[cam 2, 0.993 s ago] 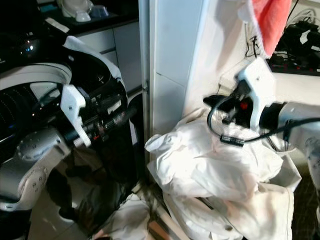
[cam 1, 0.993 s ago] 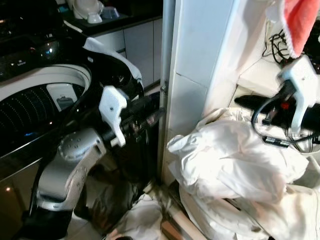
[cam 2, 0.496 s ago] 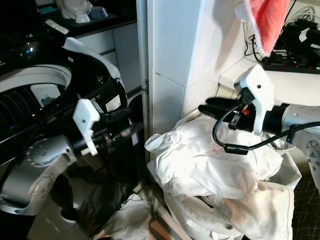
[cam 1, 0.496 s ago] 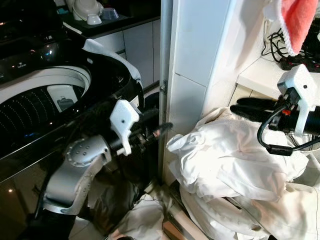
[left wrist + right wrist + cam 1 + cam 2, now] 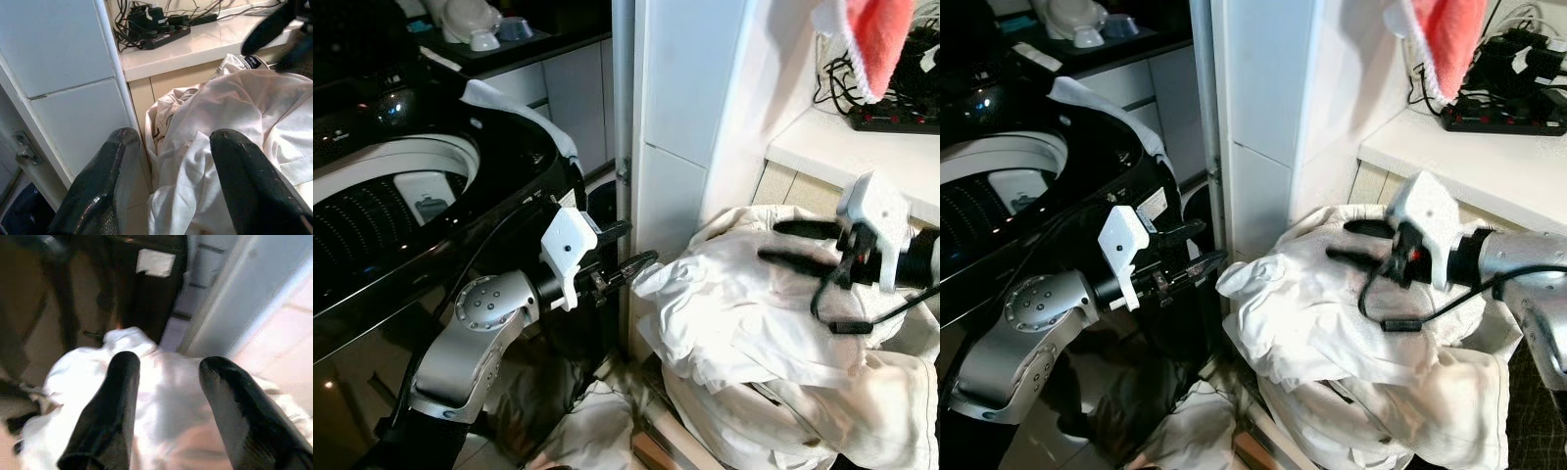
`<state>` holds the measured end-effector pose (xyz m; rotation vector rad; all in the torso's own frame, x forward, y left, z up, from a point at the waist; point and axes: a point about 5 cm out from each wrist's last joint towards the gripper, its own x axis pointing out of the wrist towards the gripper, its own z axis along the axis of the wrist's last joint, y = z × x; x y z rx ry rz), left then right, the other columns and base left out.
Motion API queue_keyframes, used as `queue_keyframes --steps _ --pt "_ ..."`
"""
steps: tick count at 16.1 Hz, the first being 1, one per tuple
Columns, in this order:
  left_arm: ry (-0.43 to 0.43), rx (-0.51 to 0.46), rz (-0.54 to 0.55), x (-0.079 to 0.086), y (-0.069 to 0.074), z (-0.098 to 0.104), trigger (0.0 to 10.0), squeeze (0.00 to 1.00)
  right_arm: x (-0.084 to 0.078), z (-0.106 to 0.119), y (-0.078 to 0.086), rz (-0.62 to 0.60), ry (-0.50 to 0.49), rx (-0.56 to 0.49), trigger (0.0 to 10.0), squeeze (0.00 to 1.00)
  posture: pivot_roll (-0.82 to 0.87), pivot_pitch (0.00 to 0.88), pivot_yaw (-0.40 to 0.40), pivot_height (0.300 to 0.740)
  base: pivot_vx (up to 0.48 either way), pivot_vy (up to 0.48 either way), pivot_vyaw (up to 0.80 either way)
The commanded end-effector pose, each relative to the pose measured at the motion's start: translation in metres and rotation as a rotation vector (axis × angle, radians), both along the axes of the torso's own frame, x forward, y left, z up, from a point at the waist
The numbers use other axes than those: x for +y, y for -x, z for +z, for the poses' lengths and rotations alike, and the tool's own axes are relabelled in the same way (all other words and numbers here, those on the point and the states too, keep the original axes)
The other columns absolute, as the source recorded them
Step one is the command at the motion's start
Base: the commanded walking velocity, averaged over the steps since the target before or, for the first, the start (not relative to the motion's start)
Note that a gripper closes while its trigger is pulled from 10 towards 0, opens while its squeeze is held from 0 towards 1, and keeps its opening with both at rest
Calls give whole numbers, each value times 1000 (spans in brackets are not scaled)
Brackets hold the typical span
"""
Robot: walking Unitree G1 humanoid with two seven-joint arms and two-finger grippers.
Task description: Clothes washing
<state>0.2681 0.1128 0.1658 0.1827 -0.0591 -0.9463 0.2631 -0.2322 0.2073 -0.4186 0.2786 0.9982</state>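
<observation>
Left end effector (image 5: 628,253) open, label (image 5: 1152,204) seemingly unreadable

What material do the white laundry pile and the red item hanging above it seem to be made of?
The white laundry pile looks like thin woven cloth, perhaps cotton: matte, creased, with soft folds. The red item looks like fluffy terry or fleece, with a fuzzy surface and a white edge; the exact fibre cannot be told.

You get bright, even light on the white clothes (image 5: 773,313), nearly blown out along the folds. Left of them the washer (image 5: 401,206) sits in deep shadow, with small glints on its glossy black rim. The right tool (image 5: 793,245) is smeared by motion blur above the clothes, and the right wrist view is soft throughout; the left wrist view stays sharp.
</observation>
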Motion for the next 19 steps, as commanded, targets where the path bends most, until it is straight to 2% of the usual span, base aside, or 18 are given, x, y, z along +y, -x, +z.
queue_keyframes --steps 1,5,7,8,9,11,14,15,19 --pt "-13 -5 -5 2 1 -1 10000 0 -1 -2 0 34 30 -3 10000 1000 -9 0 33 740 0 0 0" --pt "-17 -6 -14 2 3 -2 10000 0 -2 -20 -4 55 146 6 10000 1000 -2 0 35 740 0 0 0" --pt "-7 14 -44 0 4 -2 10000 0 -4 -37 -6 25 272 46 10000 1000 -4 0 39 740 0 0 0" --pt "5 35 -69 -1 6 -2 10000 0 -4 -44 -7 16 288 73 10000 278 -7 0 45 740 0 0 0" --pt "15 69 -105 -2 9 -3 10000 0 -5 -51 -7 6 299 112 10000 0 -7 0 45 740 0 0 0" --pt "-7 128 -186 -3 18 -7 10000 0 -12 -65 -5 4 390 163 10000 0 6 0 36 740 0 0 0" --pt "-20 162 -237 -2 26 -9 10000 0 -14 -70 -7 -8 396 190 10000 0 14 0 31 740 0 0 0" --pt "-25 171 -254 -2 28 -9 10000 0 -14 -71 -8 -16 391 190 0 0 19 0 30 740 0 0 0" --pt "-41 161 -252 0 27 -9 10000 0 -10 -71 -10 -2 382 185 0 0 17 0 36 740 0 0 0"
